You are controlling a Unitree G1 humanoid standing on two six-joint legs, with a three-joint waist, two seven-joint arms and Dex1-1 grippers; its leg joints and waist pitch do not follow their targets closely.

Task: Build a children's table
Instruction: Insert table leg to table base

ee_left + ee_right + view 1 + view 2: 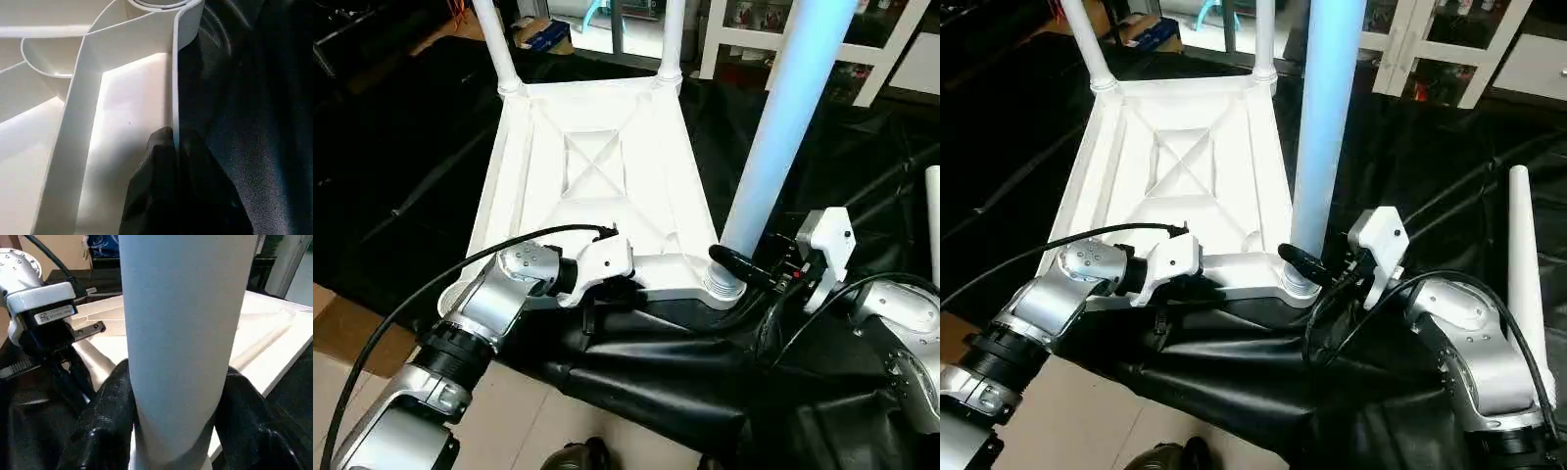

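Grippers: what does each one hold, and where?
Left gripper pinches the tabletop's near edge wall. Right gripper clasps the near-right leg low, just above its socket.

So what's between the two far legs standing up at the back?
Just the tabletop's far rim, between the legs; seen in both eye views.

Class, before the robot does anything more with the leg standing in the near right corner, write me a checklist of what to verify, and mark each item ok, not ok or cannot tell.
1. Left gripper clamped on the table top's near rim: ok.
2. Right gripper closed around the near right leg: ok.
3. That leg standing upright in its corner socket: ok.
4. Leg fully seated in the socket: cannot tell.
5. Two far legs standing in their sockets: ok.
6. Fourth leg fitted: not ok, it lies loose on the black sheet.
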